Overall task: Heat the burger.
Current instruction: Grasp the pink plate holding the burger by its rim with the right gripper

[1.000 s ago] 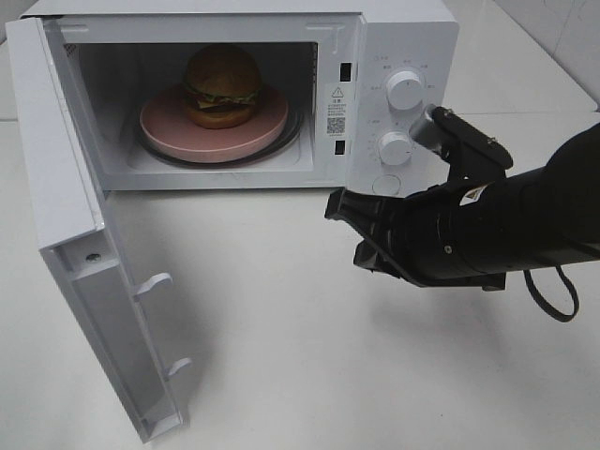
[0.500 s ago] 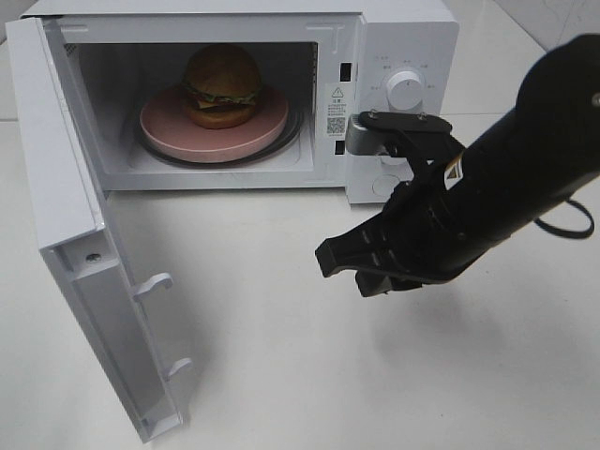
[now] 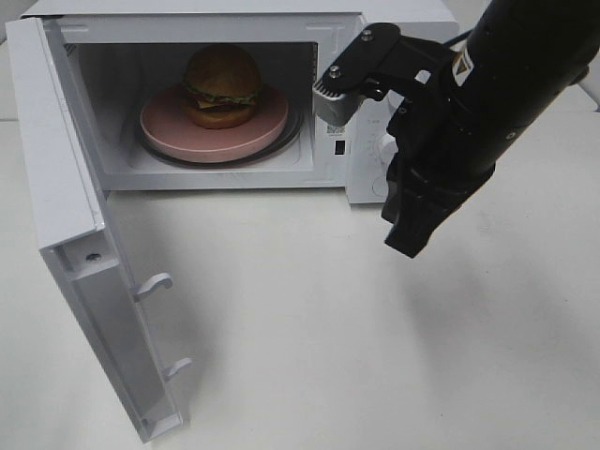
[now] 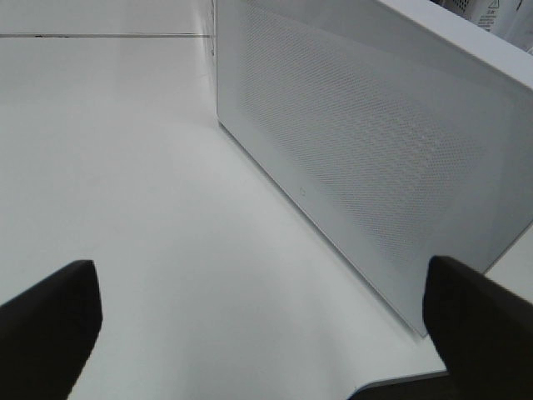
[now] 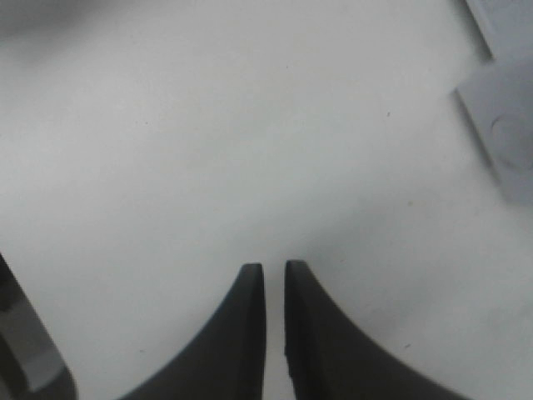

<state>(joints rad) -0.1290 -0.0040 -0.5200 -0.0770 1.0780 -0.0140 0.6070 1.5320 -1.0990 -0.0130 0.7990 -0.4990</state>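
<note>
On white table [image 3: 309,328]: microwave [image 3: 187,23], door [image 3: 56,159] wide open. Inside, pink plate [image 3: 164,127], burger [image 3: 222,84] on it. Right tool [image 3: 410,247] before microwave, nearly shut, holding nothing. Left tool [image 4: 260,267] wide open, empty.

A glossy golden-brown bun burger [image 3: 222,86] sits on a round pink plate [image 3: 167,131] inside the white microwave oven [image 3: 361,185], at eleven o'clock. Its white door [image 3: 70,216] stands open toward eight o'clock. The black right gripper [image 3: 411,246] points down at three o'clock.
</note>
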